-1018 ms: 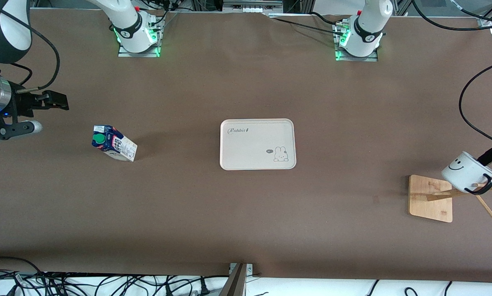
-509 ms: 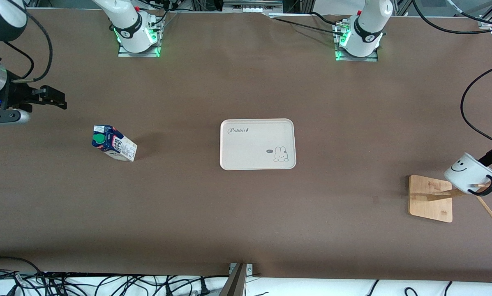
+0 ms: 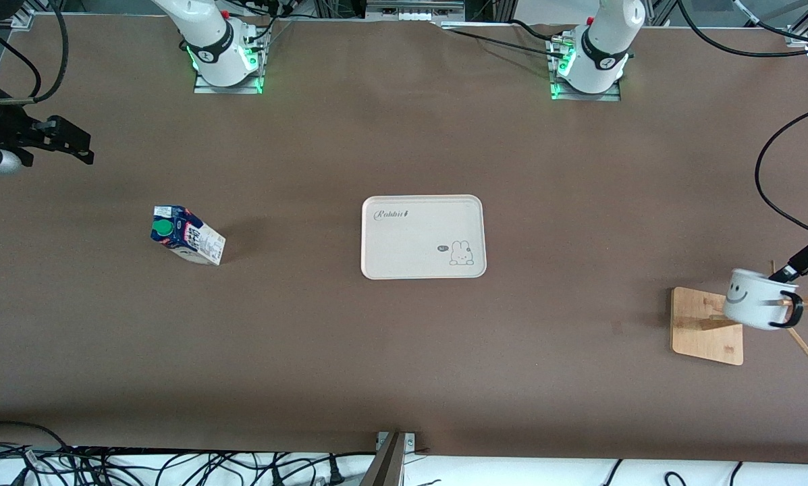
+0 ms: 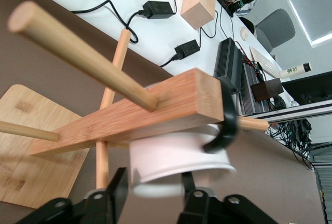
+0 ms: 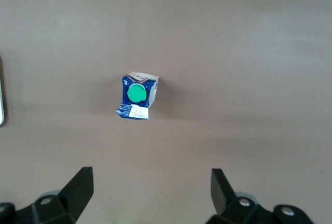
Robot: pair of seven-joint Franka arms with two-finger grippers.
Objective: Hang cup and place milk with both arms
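The cup [image 3: 755, 305] hangs by its black handle [image 3: 792, 314] on a peg of the wooden rack [image 3: 706, 327] at the left arm's end of the table. My left gripper [image 3: 785, 271] is at the cup's rim. In the left wrist view its fingers [image 4: 118, 189] stand apart on either side of the blurred cup [image 4: 171, 156], and the handle [image 4: 226, 125] loops round the peg [image 4: 255, 124]. The milk [image 3: 186, 235] stands on the table toward the right arm's end. My right gripper [image 3: 71, 144] is open and empty above the table there, with the milk [image 5: 136, 96] below it.
A cream tray [image 3: 422, 206] with a rabbit drawing lies at the table's middle. The rack's other pegs [image 4: 78, 53] stick out close to the left gripper. Cables hang along the table's edge nearest the front camera.
The cup has swung down from a tilt and now hangs on the peg, loose from the left fingers. The right gripper has drawn away from the milk toward its end of the table.
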